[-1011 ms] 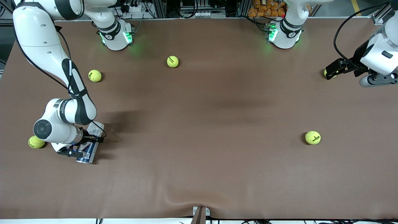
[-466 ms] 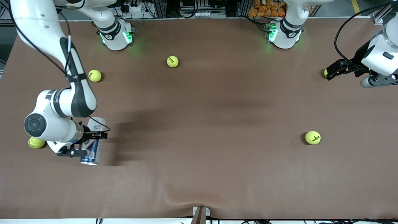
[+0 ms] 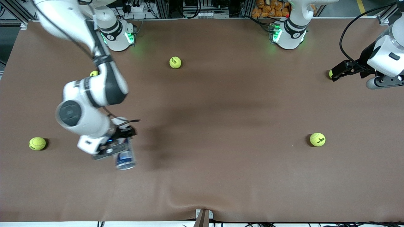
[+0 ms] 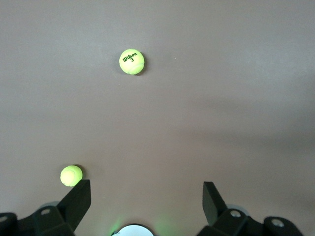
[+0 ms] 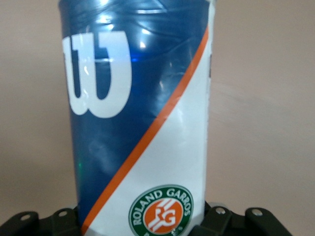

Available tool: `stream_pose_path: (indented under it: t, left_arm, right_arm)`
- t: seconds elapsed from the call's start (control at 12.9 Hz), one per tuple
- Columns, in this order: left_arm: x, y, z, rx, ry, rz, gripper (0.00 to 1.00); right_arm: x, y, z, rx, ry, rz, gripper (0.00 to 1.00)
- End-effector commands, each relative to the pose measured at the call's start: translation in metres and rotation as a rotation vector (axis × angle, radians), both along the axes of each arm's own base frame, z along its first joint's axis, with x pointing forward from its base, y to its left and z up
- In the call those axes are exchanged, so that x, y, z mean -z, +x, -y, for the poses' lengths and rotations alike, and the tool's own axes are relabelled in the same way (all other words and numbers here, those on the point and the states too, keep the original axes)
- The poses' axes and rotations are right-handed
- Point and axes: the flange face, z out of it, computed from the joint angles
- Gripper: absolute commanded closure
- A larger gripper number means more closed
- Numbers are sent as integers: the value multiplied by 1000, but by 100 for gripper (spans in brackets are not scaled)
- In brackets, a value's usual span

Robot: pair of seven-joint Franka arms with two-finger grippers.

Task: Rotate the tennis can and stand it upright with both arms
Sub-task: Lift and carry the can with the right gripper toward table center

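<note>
- Right gripper [image 3: 121,143] pinches the can [image 3: 124,157] mid-body, up in the air over the table [image 3: 221,126]; jaws clamped on it, fingertips hidden by the can.
- Can's blue end points toward the front camera; its white other end shows past the gripper.
- Right wrist view: can [image 5: 140,118] fills the frame, top cut off.
- Left gripper [image 3: 339,72] waits at the table's left-arm end, well apart from the can, jaws spread, half hiding a ball [image 3: 330,73].
- Another ball [image 3: 94,73] is mostly hidden by the right arm.
</note>
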Motion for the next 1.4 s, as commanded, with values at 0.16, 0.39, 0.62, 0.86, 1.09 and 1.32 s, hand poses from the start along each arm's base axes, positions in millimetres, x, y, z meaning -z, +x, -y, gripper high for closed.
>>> stream_pose_path:
  t: [0.16,0.39,0.62,0.86,1.09,1.32]
  left_arm:
    - [-1,2,-1,-8,10,6,0]
    - [-1,2,-1,-8,10,6,0]
    - [1,3,0,-10,11,3,0]
    - [3,5,-1,-13,11,-1,0]
    - [4,5,-1,-14,11,-3,0]
    - [4,6,-1,-16,11,-1,0]
  right_arm:
    - [-4,-45,-121,-273,-23,24,33]
    - [16,-87,-195,-436,-28,19,33]
    - [47,-113,-249,-635,-11,75,32]
    - [74,-140,-304,-872,9,180,29]
    - [95,-150,-329,-1049,-1,205,27]
    - [126,-158,-343,-1114,-18,184,22]
